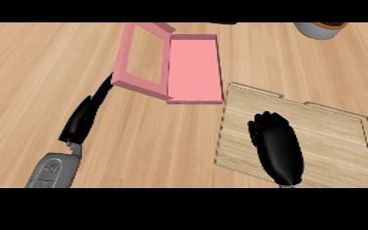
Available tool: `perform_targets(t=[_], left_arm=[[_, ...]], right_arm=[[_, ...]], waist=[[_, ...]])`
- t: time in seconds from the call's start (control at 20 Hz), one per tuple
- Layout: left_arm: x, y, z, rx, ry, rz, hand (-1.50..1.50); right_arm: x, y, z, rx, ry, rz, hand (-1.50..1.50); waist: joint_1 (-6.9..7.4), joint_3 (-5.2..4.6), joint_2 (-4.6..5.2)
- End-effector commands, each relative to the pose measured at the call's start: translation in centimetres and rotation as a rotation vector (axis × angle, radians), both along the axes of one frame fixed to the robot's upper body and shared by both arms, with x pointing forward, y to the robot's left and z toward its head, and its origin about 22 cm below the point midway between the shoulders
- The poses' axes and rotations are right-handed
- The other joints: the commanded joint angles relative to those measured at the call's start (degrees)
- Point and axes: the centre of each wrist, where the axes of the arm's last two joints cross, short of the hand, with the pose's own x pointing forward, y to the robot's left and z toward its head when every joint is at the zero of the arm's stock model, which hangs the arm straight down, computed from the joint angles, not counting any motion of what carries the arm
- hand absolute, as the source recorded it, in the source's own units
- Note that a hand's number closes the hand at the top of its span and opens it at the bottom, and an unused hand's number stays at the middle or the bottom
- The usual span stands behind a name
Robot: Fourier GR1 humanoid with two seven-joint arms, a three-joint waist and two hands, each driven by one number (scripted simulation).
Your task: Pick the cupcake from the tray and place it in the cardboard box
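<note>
The pink box (194,68) lies open at the centre back, its lid (140,61) folded out to the left and its inside bare. A light wooden tray (323,126) sits right of it, near the front. My right hand (277,146) is over the tray's left half, fingers curled downward. No cupcake shows anywhere; the hand covers the spot where it sits and appears closed round it. My left hand (86,114) is at the left with straight fingers pointing toward the lid's near corner, holding nothing.
A grey pot (320,29) with a brown rim stands at the back right edge. Bare wooden counter (165,141) lies between the two hands and left of the box.
</note>
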Motion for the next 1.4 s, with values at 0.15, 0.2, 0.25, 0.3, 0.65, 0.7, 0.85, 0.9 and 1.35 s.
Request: perform_targets(t=[0.15, 0.2, 0.25, 0.3, 0.65, 0.7, 0.85, 0.9, 1.35], left_arm=[[0.5, -1.0, 0.0, 0.004, 0.012, -0.009, 0.00], [0.4, -0.8, -0.2, 0.014, 0.023, 0.002, 0.00], [0.7, -0.1, 0.0, 0.010, 0.025, 0.007, 0.00], [0.5, -1.1, -0.3, 0.001, 0.023, 0.003, 0.00], [1.1, 0.0, -0.3, 0.003, 0.035, 0.034, 0.00], [1.1, -0.2, 0.1, 0.008, 0.028, 0.012, 0.00], [0.8, 0.4, -0.3, 0.005, 0.028, 0.034, 0.00], [1.0, -0.4, -0.3, 0.015, 0.021, 0.032, 0.00], [1.0, 1.6, -1.5, 0.017, 0.012, 0.091, 0.00]], right_arm=[[1.5, 8.8, 5.0, 0.061, -0.028, -0.036, 1.50], [1.8, 9.3, 6.4, 0.081, -0.049, -0.054, 1.50], [1.5, 10.1, 6.9, 0.083, -0.049, -0.077, 1.50], [1.9, 10.7, 7.9, 0.083, -0.053, -0.108, 1.50], [2.3, 14.8, 14.0, 0.156, -0.104, -0.298, 1.50], [3.1, 15.5, 14.5, 0.169, -0.133, -0.332, 1.50], [4.3, 17.0, 16.9, 0.177, -0.104, -0.399, 1.50], [4.5, 17.5, 17.6, 0.193, -0.119, -0.412, 1.50], [10.5, 18.8, 19.1, 0.152, 0.038, -0.484, 1.50]], waist=[[-0.09, 1.78, -0.49], [0.08, 1.75, -0.57], [-0.46, 1.74, -0.67], [-0.46, 1.76, -0.78], [-1.65, 1.84, -0.61], [-0.85, 1.91, -0.51], [-1.50, 1.94, -0.51], [-1.78, 1.96, -0.55], [-4.85, 2.01, -0.28]])
